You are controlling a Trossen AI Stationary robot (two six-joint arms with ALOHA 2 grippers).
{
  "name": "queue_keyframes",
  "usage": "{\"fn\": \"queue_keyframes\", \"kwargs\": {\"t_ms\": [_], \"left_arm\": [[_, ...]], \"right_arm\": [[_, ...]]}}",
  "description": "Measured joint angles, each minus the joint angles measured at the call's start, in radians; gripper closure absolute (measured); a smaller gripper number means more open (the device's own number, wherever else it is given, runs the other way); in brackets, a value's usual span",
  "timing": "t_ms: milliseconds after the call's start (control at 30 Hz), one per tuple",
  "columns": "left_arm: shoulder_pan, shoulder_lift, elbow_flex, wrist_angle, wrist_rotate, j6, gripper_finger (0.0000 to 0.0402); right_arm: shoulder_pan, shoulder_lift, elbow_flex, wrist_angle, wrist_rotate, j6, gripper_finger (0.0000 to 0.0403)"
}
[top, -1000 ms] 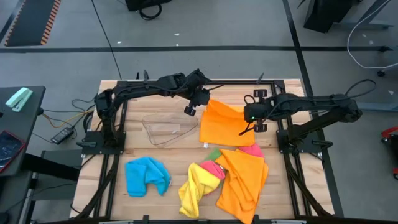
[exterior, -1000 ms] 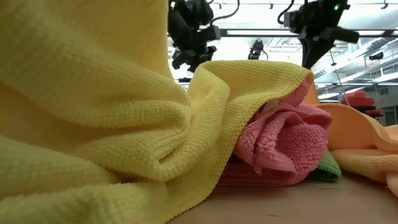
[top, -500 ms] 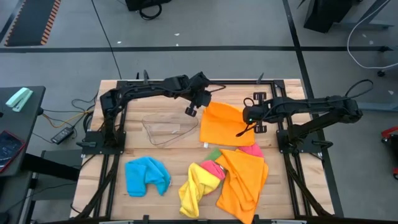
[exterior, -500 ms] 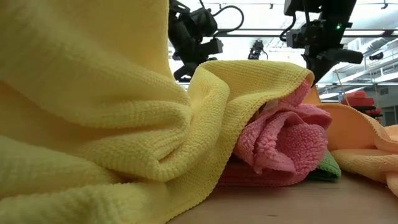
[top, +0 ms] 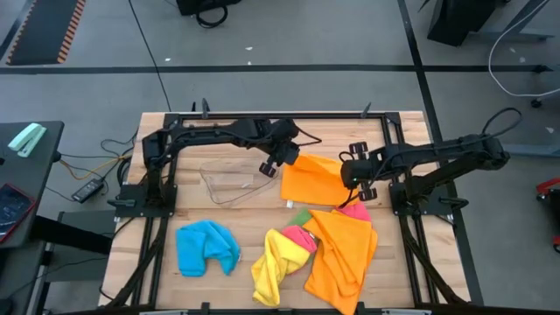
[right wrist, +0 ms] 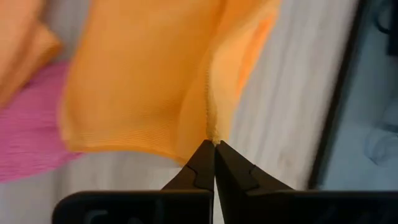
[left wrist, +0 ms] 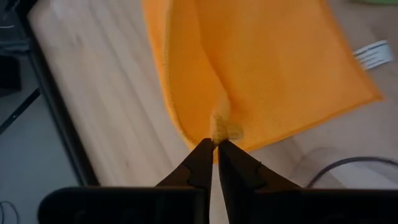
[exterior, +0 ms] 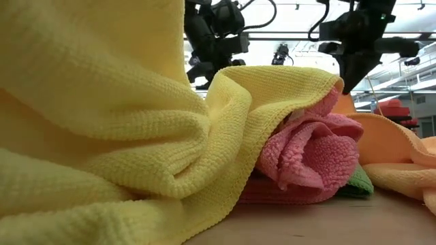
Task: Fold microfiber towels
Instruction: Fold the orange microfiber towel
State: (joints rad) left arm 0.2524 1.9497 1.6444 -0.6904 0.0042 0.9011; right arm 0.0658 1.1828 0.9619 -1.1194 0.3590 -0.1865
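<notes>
Wooden slats form the table (top: 188,293), ringed by grey floor. At its near left lies a crumpled blue towel (top: 206,247); a clear plastic tub (top: 234,183) sits farther back. Beside that, the left gripper (top: 282,163) has its fingers almost together, pinching the left edge of a folded orange towel (top: 311,181) held up mid-table. Nearer the front, a yellow towel (top: 274,267), a pink towel (top: 300,237) and a second orange towel (top: 341,255) are heaped together. The right gripper (top: 353,182), fingers pressed together, nips the folded orange towel's right edge.
</notes>
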Motion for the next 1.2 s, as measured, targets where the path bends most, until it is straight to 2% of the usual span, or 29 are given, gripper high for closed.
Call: {"fn": "queue_keyframes", "kwargs": {"t_ms": [433, 600, 867, 1200], "left_arm": [[-0.067, 0.036, 0.000, -0.015, 0.001, -0.044, 0.0375], [-0.086, 0.080, 0.000, -0.020, 0.001, -0.043, 0.0370], [-0.089, 0.083, 0.000, -0.019, 0.000, -0.052, 0.0378], [-0.114, 0.112, 0.001, -0.041, 0.001, -0.056, 0.0372]], "right_arm": [[0.023, 0.000, -0.115, 0.031, -0.169, 0.040, 0.0392], [0.023, 0.001, -0.136, 0.056, -0.243, 0.044, 0.0392], [0.023, 0.000, -0.167, 0.127, -0.354, 0.041, 0.0392], [0.023, 0.010, -0.168, 0.139, -0.377, 0.063, 0.0392]]}}
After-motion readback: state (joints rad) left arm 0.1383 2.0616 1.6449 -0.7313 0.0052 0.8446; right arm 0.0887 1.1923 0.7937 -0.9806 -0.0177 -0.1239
